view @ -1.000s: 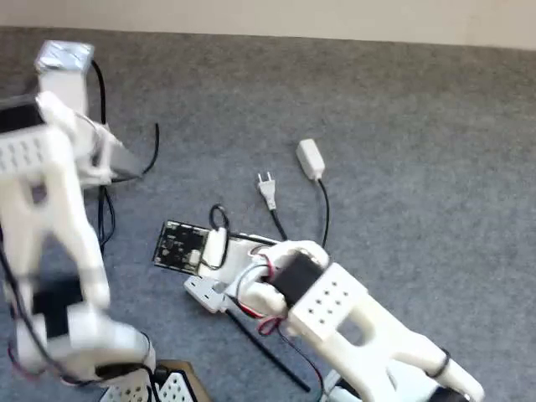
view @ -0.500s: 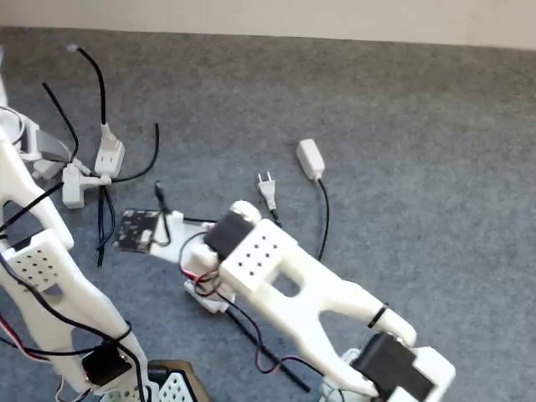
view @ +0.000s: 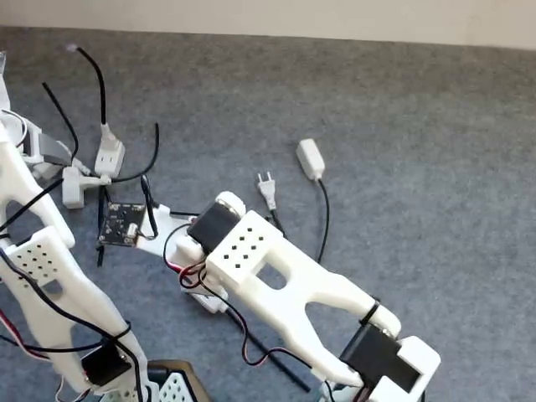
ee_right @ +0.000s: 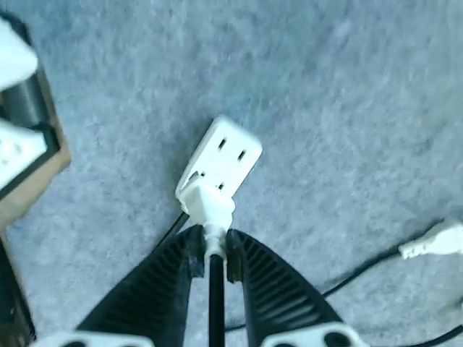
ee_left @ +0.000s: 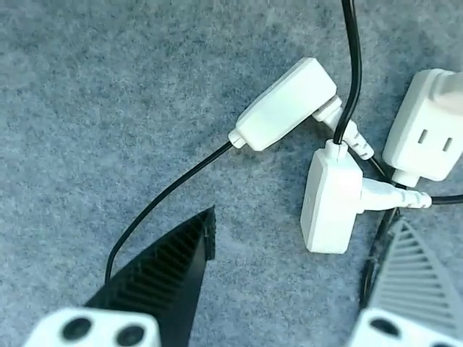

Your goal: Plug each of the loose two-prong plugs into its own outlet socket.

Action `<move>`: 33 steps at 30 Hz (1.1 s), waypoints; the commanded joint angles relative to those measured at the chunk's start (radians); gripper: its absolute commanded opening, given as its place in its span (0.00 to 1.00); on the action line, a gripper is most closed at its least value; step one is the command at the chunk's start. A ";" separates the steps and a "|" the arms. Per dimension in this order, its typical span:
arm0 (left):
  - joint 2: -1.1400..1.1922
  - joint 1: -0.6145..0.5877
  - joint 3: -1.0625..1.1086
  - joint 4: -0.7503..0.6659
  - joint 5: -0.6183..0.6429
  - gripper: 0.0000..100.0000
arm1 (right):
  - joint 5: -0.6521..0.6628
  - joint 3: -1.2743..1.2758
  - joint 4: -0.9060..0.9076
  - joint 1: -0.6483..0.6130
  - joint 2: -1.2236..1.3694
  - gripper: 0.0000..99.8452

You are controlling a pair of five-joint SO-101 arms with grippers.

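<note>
In the high view, one loose two-prong plug point(view: 266, 189) lies on the desk point(view: 419, 117) just beyond the right arm point(view: 276, 276). Nothing touches it, and it is well apart from the white tangle point(view: 90, 167) by the left arm point(view: 50, 276). A sweep of the right arm could knock it askew.

In the left wrist view, the left gripper point(ee_left: 304, 220) hangs over that tangle with its jaws wide open, holding nothing. Below sit a white plug point(ee_left: 286, 105), a white block point(ee_left: 331, 199) and a slotted socket point(ee_left: 427, 126), with black leads point(ee_left: 352, 72) crossing between them (all packed close). Closing here may catch a lead, or two bodies at once.

In the right wrist view, the right gripper point(ee_right: 210, 242) has its jaws pinched nearly shut on the back end of a white plug, just short of a white outlet socket point(ee_right: 219, 160). Held by its back end, the plug could swivel or slip, leaving its prongs badly aimed.
</note>
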 commanded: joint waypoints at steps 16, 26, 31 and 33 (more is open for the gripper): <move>-0.012 -0.028 -0.035 0.008 -0.041 0.36 | 0.126 0.165 -0.127 -0.007 -0.016 0.01; -0.012 -0.028 -0.035 0.008 -0.041 0.36 | 0.153 0.162 -0.073 -0.008 -0.010 0.01; -0.012 -0.028 -0.033 0.008 -0.040 0.36 | 0.153 0.157 -0.054 -0.007 -0.012 0.01; -0.012 -0.027 -0.033 0.008 -0.040 0.36 | 0.153 0.125 -0.031 -0.007 -0.010 0.01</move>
